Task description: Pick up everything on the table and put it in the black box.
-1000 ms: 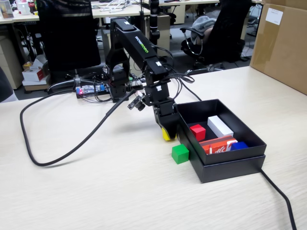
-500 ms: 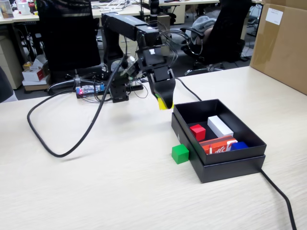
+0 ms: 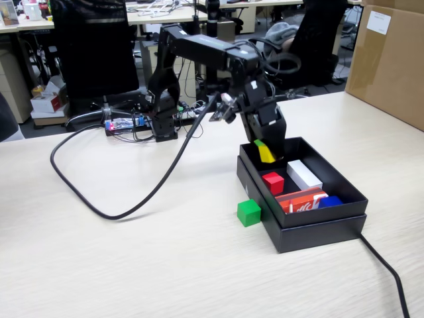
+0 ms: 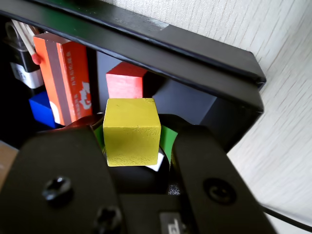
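From my seat I see a brown carton (image 3: 387, 63) at the surface's (image 3: 132, 265) far right corner, and a thick black cable (image 3: 132, 199) looping across the left half from the arm's base at the far edge. Another cable (image 3: 387, 275) leaves the black box (image 3: 318, 228) toward the near right corner. The box sits right of centre. Inside it lie a white block (image 3: 304, 174), a red-and-white printed carton (image 3: 301, 201) and a small blue piece (image 3: 329, 201), crowding the near end. The red cube (image 3: 273, 182) rests on the box floor beside the white block. The green cube (image 3: 249, 212) stands outside on the surface, just beside the box's left wall. The yellow cube (image 4: 131, 131) is plain, matte, slightly scuffed on its edges. The hand (image 3: 266, 152) hangs over the box's far end, its two fingers closed narrowly on the yellow cube's opposite sides, holding it clear above the box floor in the wrist view.
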`<action>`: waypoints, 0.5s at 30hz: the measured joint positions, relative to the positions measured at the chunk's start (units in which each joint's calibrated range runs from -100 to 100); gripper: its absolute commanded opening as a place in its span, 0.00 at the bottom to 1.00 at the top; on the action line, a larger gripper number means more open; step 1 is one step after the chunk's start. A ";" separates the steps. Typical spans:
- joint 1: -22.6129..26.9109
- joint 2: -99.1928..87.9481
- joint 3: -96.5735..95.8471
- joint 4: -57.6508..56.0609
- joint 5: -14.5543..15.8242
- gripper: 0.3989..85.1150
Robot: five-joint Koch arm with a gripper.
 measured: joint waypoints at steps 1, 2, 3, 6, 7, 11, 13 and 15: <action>0.05 0.52 0.18 0.08 0.10 0.12; 0.05 1.17 0.18 0.08 0.15 0.14; 0.05 1.68 0.00 0.08 0.15 0.14; 0.29 2.20 -1.10 0.08 0.15 0.24; 0.29 2.20 -1.10 0.08 0.15 0.30; 0.39 2.33 -3.01 0.31 0.15 0.44; 0.39 2.20 -3.47 0.54 0.15 0.48; 0.39 2.20 -3.47 0.62 0.15 0.49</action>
